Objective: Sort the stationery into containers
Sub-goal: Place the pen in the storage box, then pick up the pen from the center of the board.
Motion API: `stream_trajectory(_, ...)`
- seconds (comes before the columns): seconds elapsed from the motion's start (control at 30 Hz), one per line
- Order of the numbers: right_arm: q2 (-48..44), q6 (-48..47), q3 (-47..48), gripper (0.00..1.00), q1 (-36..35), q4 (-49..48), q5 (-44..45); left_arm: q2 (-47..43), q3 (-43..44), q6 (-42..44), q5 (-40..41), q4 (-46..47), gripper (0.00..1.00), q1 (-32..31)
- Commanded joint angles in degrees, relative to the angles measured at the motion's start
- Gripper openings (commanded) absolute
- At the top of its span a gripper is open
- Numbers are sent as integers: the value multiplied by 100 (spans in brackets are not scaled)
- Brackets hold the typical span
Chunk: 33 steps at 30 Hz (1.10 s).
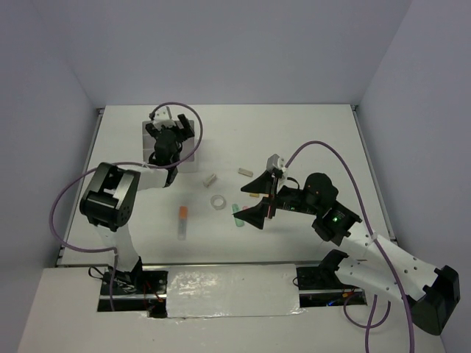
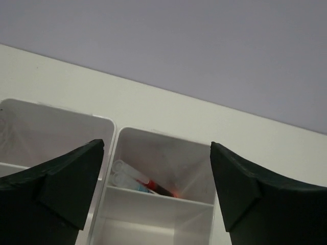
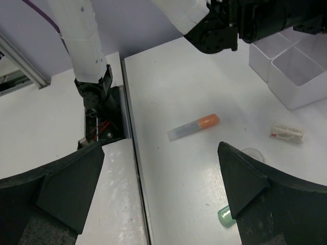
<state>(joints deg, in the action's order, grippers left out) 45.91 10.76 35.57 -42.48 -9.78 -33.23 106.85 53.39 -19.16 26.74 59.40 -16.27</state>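
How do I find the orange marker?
On the white table, find the big black elbow of the left arm. Just right of it lies the marker, left of the tape ring. Only it has an orange end and a pale body.

Left fingers (image 2: 66,186) and right fingers (image 3: 66,189) apart

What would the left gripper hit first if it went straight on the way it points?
Probably the wall behind the table. The open left gripper frames one of the white organiser box's compartments, which holds a few markers. Those markers and the compartment floor lie below its path, but depth is unclear from the wrist view.
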Motion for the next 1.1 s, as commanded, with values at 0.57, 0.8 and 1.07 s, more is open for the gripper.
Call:
stream_trajectory(0.57, 920, 637, 415, 100, 372, 661, 2145, -5599, -185, -2213, -1028, -7223, 99, -86)
stream_trajectory(0.8, 595, 839, 661, 100, 389, 1557, 3058, -6782, -1523, -2549, -1831, -7968, 98, -376)
stream_trajectory(1.07, 85, 971, 582, 100, 389, 2207, 3252, -6361, -2191, -2742, -1401, -8269, 96, -1227)
